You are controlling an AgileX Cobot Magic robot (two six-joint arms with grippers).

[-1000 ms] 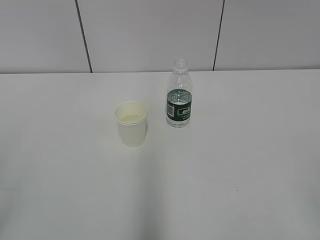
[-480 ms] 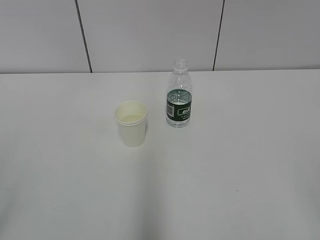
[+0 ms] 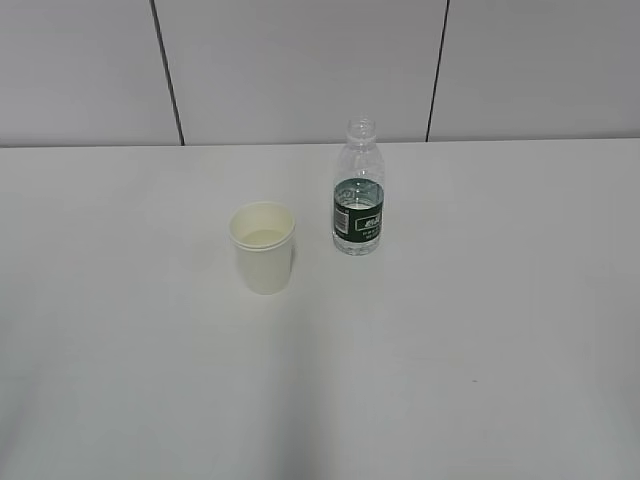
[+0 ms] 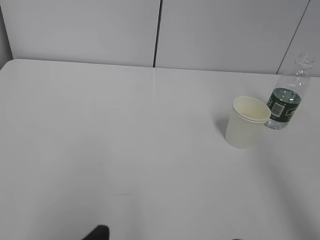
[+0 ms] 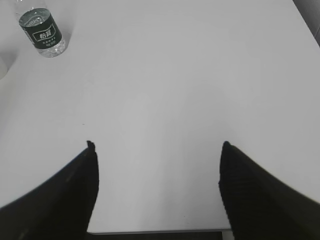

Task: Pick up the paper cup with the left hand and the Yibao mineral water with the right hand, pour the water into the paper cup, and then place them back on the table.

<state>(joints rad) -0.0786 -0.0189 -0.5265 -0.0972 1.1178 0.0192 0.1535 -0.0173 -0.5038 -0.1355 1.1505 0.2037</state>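
A: Where are they?
B: The paper cup (image 3: 263, 247) stands upright on the table (image 3: 480, 340); the Yibao mineral water (image 3: 358, 190) just beside it.
A: Hands?
B: The right hand (image 5: 157, 150) gapes wide, empty; the left hand (image 4: 100, 232) spread, holding nothing.

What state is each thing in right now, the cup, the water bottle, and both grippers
paper cup: upright on the table, mouth open, not held.
Yibao mineral water: upright, capless, a little water low inside, apart from the cup, not held.
right hand: open wide, empty, short of the bottle.
left hand: only a fingertip shows at the frame's bottom edge; holding nothing.
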